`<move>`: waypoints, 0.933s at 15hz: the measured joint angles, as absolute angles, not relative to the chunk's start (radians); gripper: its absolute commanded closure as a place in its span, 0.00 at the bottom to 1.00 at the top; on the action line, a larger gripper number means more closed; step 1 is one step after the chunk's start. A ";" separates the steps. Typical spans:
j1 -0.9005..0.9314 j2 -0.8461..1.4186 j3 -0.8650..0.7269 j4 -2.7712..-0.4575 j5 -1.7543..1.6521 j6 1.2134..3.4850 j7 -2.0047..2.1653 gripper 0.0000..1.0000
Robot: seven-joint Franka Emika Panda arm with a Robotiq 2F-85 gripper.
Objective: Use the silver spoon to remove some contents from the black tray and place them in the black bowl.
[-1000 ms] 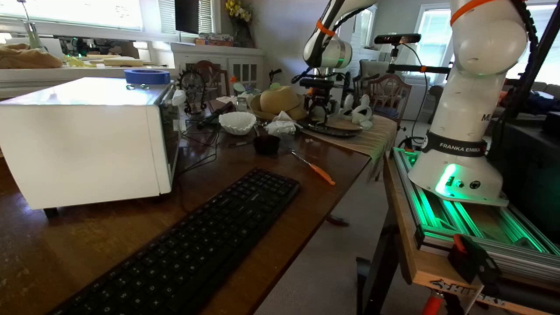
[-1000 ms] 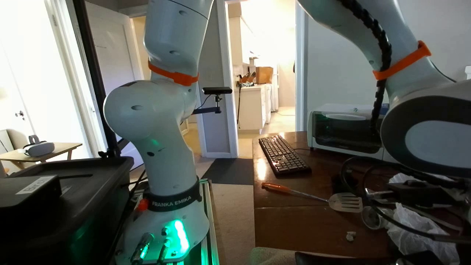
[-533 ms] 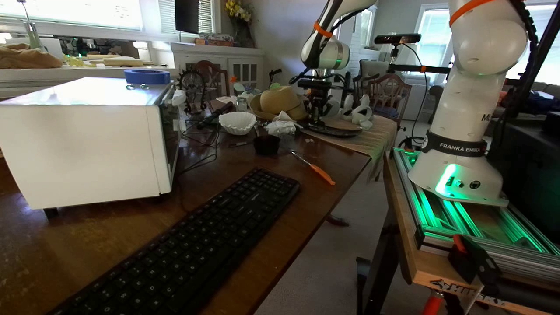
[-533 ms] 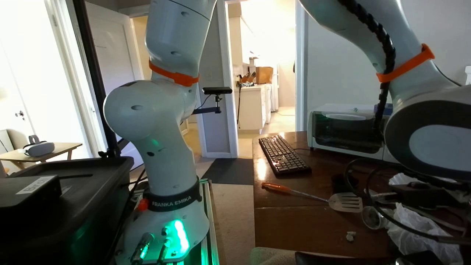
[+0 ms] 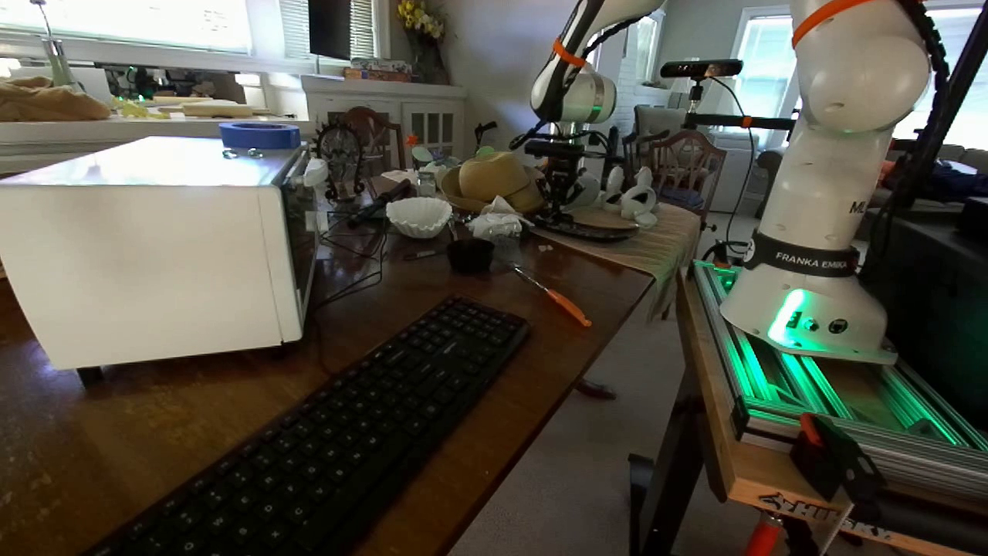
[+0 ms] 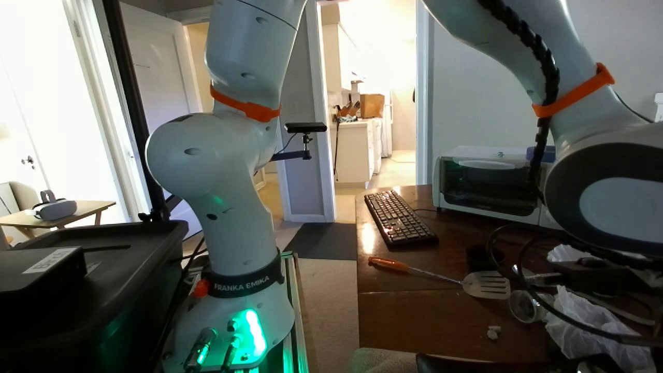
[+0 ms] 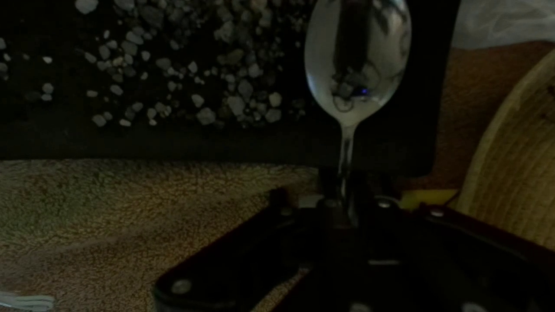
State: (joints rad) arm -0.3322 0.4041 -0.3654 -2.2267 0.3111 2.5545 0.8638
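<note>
The silver spoon (image 7: 318, 56) runs up from between the fingers of my gripper (image 7: 347, 188), which is shut on its handle in the wrist view. No stones show on the spoon's shiny head. Beneath it lies the black tray (image 7: 151, 145), with pale pebbles (image 7: 243, 91) scattered left of the spoon; whether spoon and tray touch I cannot tell. In an exterior view my gripper (image 5: 557, 212) points down at the tray (image 5: 598, 232) on the cloth-covered table end. A small black bowl (image 5: 469, 256) stands on the wooden table; its inside is hidden.
A straw hat (image 7: 516, 164) sits close to the gripper's right in the wrist view. A white fluted bowl (image 5: 419, 216), crumpled plastic (image 6: 595, 321), a clear cup (image 6: 525, 306), an orange-handled spatula (image 6: 435, 274) and a keyboard (image 6: 399, 217) share the table with a toaster oven (image 5: 154, 255).
My gripper's fingers have come together, standing apart a second ago and narrow now. The arm has shifted slightly, leftward in an exterior view.
</note>
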 measured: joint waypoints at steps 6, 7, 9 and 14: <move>-0.323 0.392 -0.388 -2.232 0.301 2.555 0.868 0.98; -0.318 0.388 -0.396 -2.236 0.296 2.560 0.875 0.98; -0.304 0.376 -0.413 -2.249 0.283 2.583 0.894 0.98; -0.197 0.355 -0.504 -2.329 0.160 2.827 1.084 0.98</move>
